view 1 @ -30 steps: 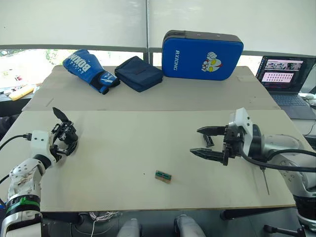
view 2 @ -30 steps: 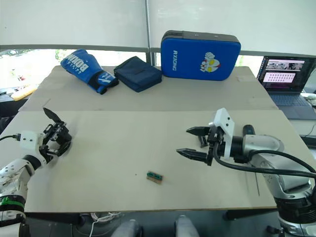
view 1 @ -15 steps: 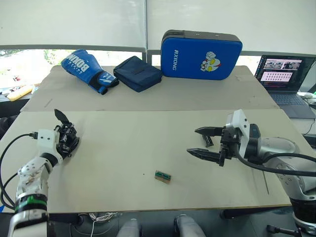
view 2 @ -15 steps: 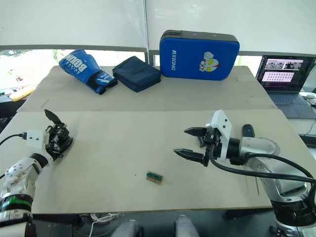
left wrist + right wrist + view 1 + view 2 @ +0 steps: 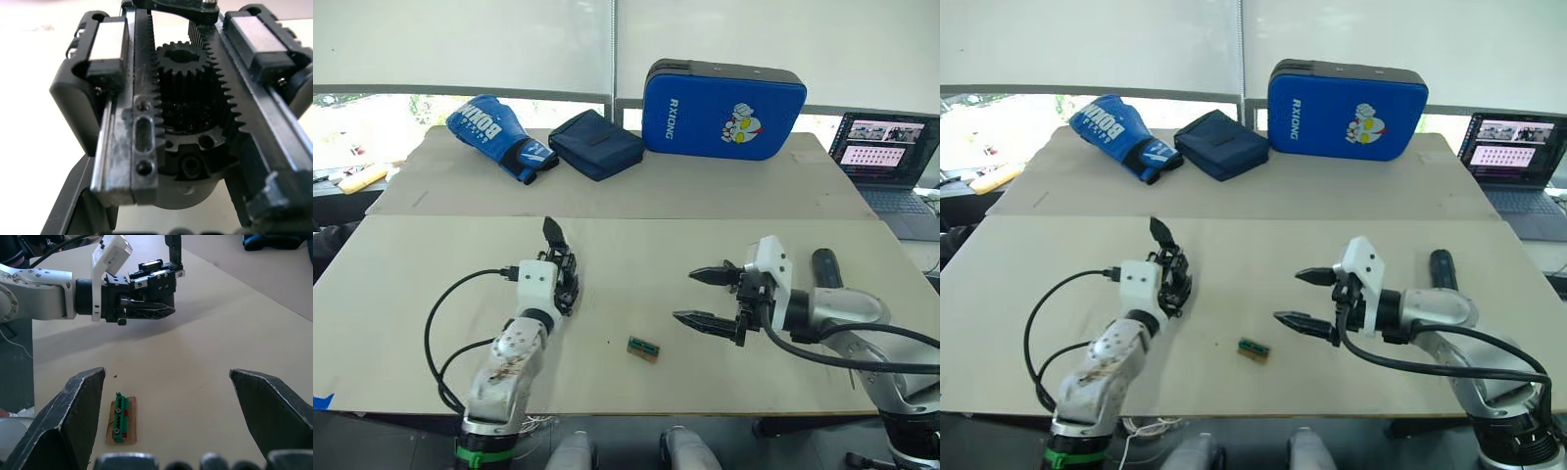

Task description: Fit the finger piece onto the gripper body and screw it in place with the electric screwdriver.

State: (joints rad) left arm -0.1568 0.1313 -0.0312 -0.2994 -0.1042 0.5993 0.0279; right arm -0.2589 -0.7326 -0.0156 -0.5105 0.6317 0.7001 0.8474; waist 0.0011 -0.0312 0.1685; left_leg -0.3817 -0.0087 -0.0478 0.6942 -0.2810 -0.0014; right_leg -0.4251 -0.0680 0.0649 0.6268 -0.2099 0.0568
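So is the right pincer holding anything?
No, the right pincer is open and empty above the table, with the small green-topped block lying below it.

Big change is the left gripper (image 5: 565,279): it swings in from the table's left edge toward the middle, carrying the gripper body (image 5: 155,284). The right gripper (image 5: 707,299) slides a bit closer to the green block (image 5: 643,348), fingers spread.

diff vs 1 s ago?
The left gripper, shut on the gripper body, swung from the table's left edge in toward the middle. The right gripper, open and empty, eased slightly left toward it. The small green-topped block and the items on the far table stayed put.
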